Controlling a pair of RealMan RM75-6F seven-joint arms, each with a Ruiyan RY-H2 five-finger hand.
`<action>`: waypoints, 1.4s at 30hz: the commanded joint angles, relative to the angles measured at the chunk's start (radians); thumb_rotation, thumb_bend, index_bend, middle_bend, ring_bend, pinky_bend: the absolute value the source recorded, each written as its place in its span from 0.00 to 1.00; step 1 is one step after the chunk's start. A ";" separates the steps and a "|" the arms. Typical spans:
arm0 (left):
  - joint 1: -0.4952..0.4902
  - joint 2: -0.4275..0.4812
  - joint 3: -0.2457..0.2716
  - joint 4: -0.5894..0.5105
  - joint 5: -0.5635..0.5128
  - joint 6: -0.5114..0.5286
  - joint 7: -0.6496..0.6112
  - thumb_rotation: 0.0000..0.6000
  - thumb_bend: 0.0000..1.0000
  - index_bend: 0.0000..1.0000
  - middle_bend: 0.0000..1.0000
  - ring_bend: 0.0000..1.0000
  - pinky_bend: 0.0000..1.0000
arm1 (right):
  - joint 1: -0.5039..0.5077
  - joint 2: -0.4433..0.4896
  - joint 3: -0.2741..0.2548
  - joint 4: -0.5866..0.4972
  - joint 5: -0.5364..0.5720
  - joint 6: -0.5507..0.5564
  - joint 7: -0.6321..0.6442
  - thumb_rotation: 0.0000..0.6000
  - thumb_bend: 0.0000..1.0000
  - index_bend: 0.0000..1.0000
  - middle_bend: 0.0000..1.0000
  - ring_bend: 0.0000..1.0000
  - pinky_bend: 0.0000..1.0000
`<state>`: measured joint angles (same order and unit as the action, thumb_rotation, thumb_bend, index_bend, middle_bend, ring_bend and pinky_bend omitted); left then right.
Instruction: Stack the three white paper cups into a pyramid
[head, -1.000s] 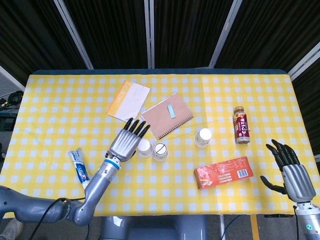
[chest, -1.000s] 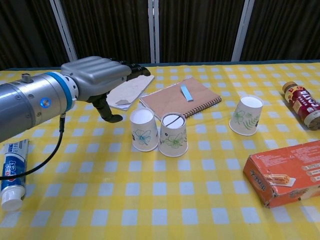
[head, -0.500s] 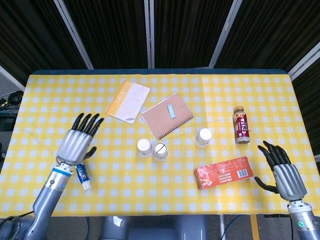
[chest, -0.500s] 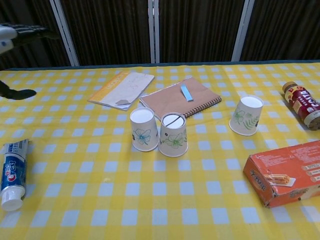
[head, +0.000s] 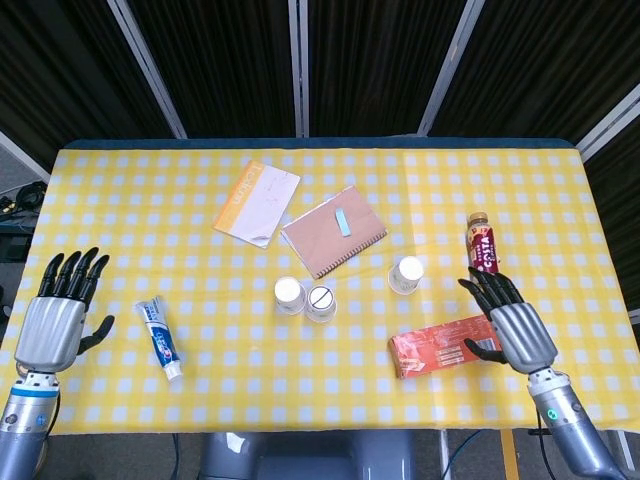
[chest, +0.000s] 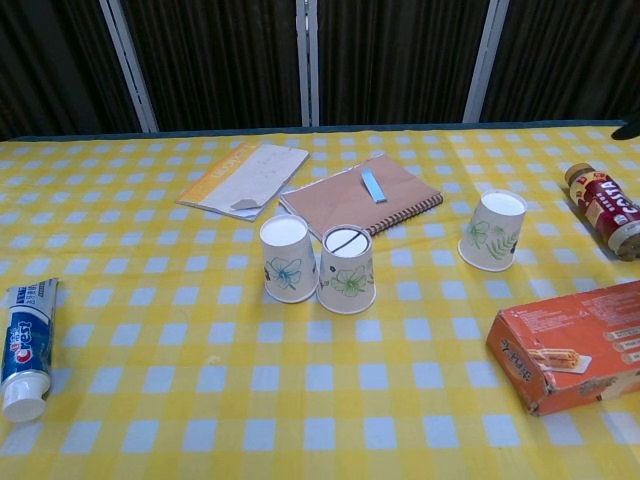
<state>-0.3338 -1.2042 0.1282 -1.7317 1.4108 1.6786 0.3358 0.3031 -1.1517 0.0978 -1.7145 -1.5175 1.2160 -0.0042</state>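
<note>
Two white paper cups with leaf prints stand upside down side by side mid-table: one cup (head: 289, 295) (chest: 287, 259) on the left, and touching it a second cup (head: 321, 303) (chest: 346, 269) with a dark line across its base. The third cup (head: 406, 275) (chest: 493, 231) stands apart to the right, also upside down. My left hand (head: 57, 315) hovers open at the table's left edge, far from the cups. Over the orange box's right end my right hand (head: 512, 328) is open, fingers spread. Only a dark fingertip of it shows in the chest view.
An orange box (head: 447, 345) (chest: 573, 342) lies right of centre near the front edge. A brown bottle (head: 483, 248) (chest: 604, 208) lies behind it. A toothpaste tube (head: 159, 339) (chest: 24, 346) lies at the left. A brown notebook (head: 333, 230) and an orange-edged pad (head: 257, 203) lie behind the cups.
My left hand has drawn back from beside the two cups to the table's left edge. My right hand has moved left and forward, over the orange box's end. The cups have not moved.
</note>
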 joint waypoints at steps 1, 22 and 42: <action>0.018 0.013 -0.021 0.012 0.000 -0.006 -0.037 1.00 0.30 0.00 0.00 0.00 0.00 | 0.083 -0.028 0.066 -0.039 0.105 -0.099 -0.071 1.00 0.15 0.18 0.00 0.00 0.00; 0.061 0.058 -0.099 0.016 0.030 -0.104 -0.117 1.00 0.30 0.00 0.00 0.00 0.00 | 0.335 -0.250 0.140 0.199 0.542 -0.351 -0.286 1.00 0.17 0.24 0.00 0.00 0.00; 0.080 0.058 -0.143 0.021 0.041 -0.167 -0.121 1.00 0.30 0.00 0.00 0.00 0.00 | 0.368 -0.290 0.128 0.275 0.559 -0.313 -0.274 1.00 0.21 0.25 0.00 0.00 0.00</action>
<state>-0.2539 -1.1466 -0.0149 -1.7110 1.4516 1.5122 0.2145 0.6707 -1.4424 0.2257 -1.4379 -0.9566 0.8995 -0.2762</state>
